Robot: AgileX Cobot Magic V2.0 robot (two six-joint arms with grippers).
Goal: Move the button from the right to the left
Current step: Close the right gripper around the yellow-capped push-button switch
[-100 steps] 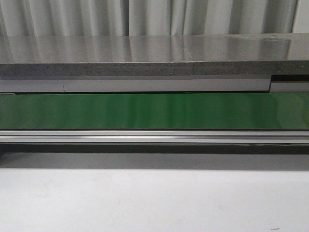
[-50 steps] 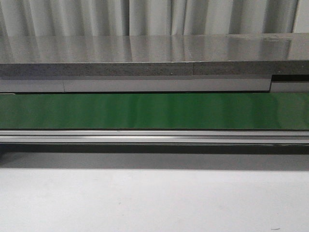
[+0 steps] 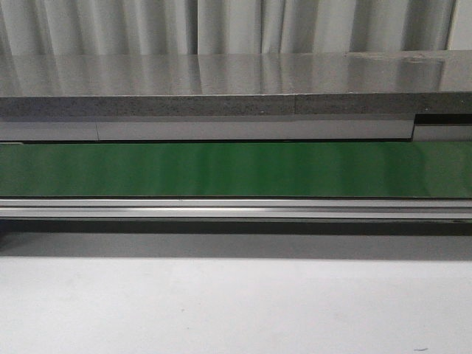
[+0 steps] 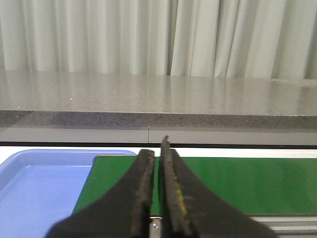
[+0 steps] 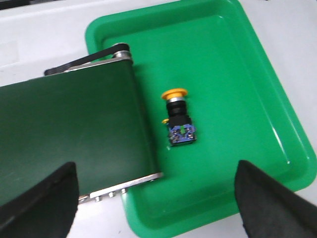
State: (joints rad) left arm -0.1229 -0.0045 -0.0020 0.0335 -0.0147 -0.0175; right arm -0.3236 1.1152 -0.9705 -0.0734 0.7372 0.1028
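The button [image 5: 179, 116], with a yellow-orange cap on a black body, lies on its side in a green tray [image 5: 257, 89], just beside the end of the dark green conveyor belt [image 5: 64, 129]. My right gripper [image 5: 157, 196] hangs above the tray, open wide and empty, the button beyond its fingertips [image 5: 270, 198]. My left gripper [image 4: 157, 158] is shut and empty, held over the other end of the belt [image 4: 237, 183] beside a blue tray [image 4: 39, 183]. The front view shows only the belt [image 3: 236, 169]; no gripper and no button show there.
A grey stone-like counter [image 3: 221, 85] runs behind the belt, with curtains behind it. An aluminium rail [image 3: 236, 209] fronts the belt. The white tabletop [image 3: 236, 310] lies in front. The belt's end roller [image 5: 116, 52] overlaps the green tray's edge.
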